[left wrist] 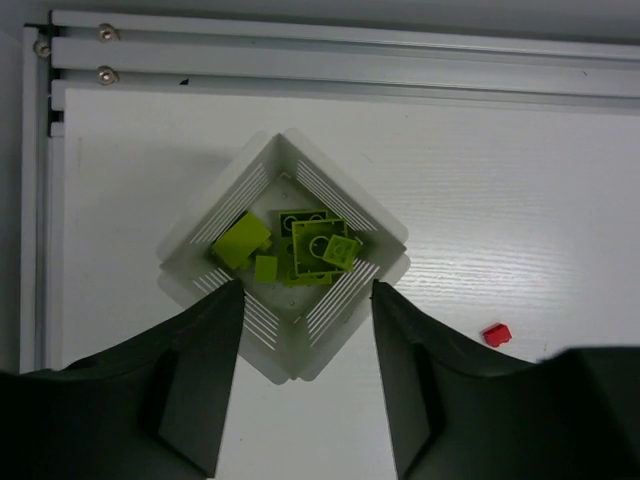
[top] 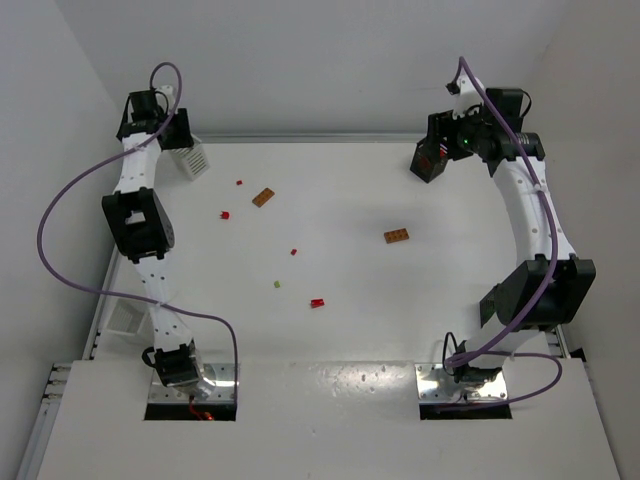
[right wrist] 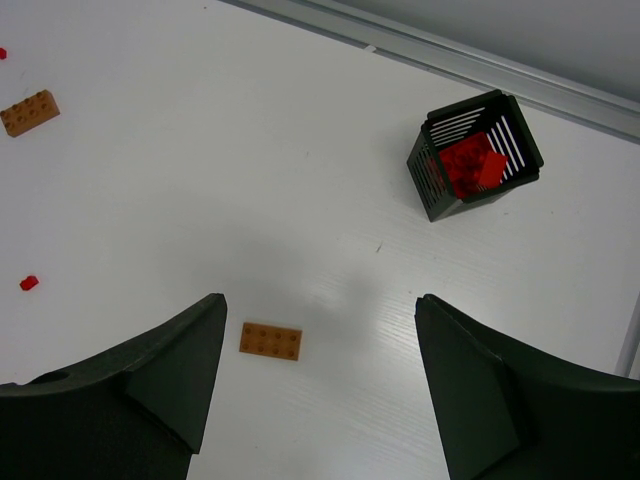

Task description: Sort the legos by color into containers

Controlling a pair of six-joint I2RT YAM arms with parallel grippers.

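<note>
White tabletop (top: 450, 200), orange-brown brick (top: 396, 236) flat, long axis left-right

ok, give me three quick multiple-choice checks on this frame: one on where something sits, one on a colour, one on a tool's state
1. Where on the table does the black basket with the red legos stand?
A. far right, by the back edge
B. in the middle
C. beside the left arm's base

2. What colour are the legos in the white basket under the left tool?
A. red
B. yellow-green
C. orange-brown

3. How is the right tool?
A. shut on a brick
B. shut on a basket's wall
C. open, holding nothing

Key:
1 A: the top view shows it far right, close to the back edge.
2 B: the left wrist view shows only yellow-green pieces inside.
3 C: its fingers stand wide apart with nothing in them.
</note>
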